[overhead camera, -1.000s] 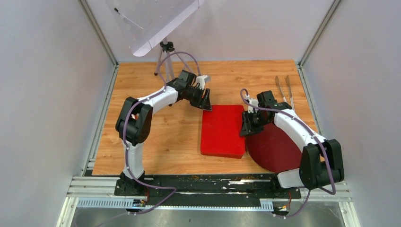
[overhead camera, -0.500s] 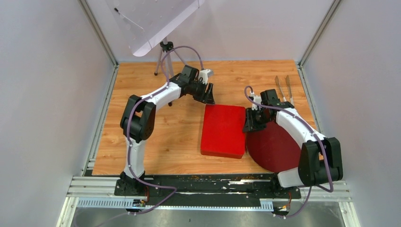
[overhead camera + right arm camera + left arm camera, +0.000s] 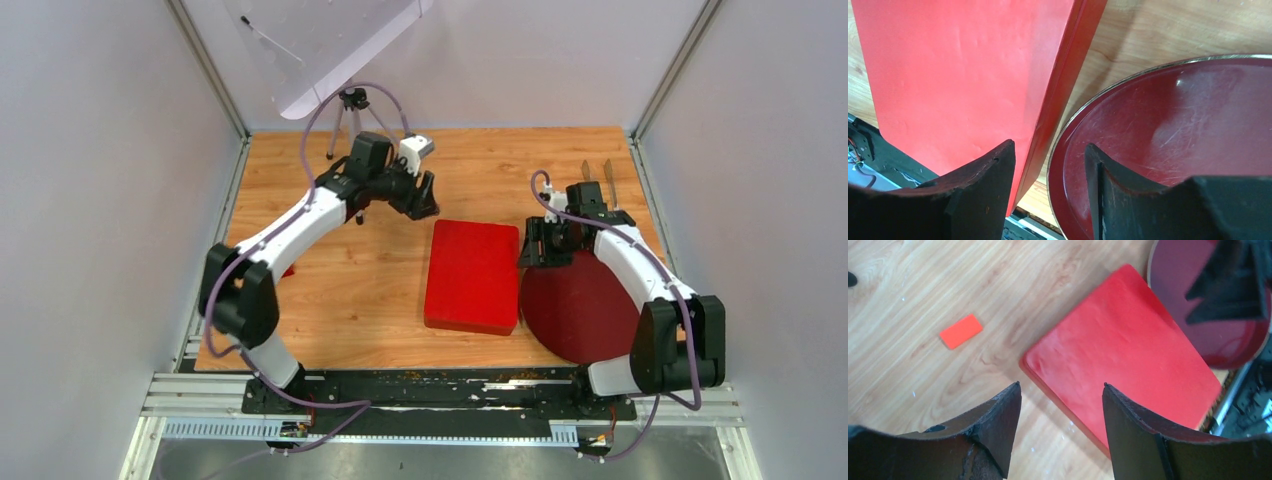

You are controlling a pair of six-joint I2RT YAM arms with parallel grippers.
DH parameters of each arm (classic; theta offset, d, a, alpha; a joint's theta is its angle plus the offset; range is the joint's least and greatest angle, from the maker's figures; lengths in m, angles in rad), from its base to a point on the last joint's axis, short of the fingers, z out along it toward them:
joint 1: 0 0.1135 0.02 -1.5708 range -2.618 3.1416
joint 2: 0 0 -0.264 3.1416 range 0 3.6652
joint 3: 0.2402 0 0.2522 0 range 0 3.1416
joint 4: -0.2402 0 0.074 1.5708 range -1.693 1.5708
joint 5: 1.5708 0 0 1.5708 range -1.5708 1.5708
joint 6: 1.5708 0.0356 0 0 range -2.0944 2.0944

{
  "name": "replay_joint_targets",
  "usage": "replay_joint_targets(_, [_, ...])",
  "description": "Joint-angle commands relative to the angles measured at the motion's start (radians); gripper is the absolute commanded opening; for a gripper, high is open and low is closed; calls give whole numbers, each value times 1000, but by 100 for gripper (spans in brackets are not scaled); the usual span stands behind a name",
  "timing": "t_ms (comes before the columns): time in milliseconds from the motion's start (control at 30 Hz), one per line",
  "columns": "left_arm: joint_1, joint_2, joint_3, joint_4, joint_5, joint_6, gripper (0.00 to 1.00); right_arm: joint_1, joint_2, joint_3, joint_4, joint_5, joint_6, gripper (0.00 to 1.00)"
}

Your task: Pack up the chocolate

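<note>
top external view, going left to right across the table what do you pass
tripod → left gripper → red box → dark red plate

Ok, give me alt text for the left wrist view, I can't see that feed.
A flat red box lies on the wooden table, ahead of the open, empty left gripper. A small orange block lies apart to its left, a dark red plate at upper right. The block is likely the chocolate.
</note>
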Motion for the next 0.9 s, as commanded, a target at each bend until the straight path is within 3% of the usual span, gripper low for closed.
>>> replay_joint_targets(0, [-6, -177, -185, -16, 81, 88, 67, -11, -22, 63, 45, -74, -98, 54])
replay_joint_targets(167, [-12, -267, -367, 71, 200, 153, 69, -11, 9, 112, 94, -215, -135, 60])
replay_joint_targets(267, [-14, -257, -400, 144, 202, 138, 70, -12, 47, 149, 133, -225, -118, 56])
replay_joint_targets(400, [-27, -175, -358, 177, 236, 128, 68, -12, 128, 207, 157, -211, -103, 48])
replay_joint_targets(667, [-28, 74, -231, 330, 177, 36, 67, -12, 308, 280, 188, -218, -98, 41])
replay_joint_targets(867, [-26, 294, -83, 248, 45, 81, 64, -12, 481, 336, 180, -159, -67, 39])
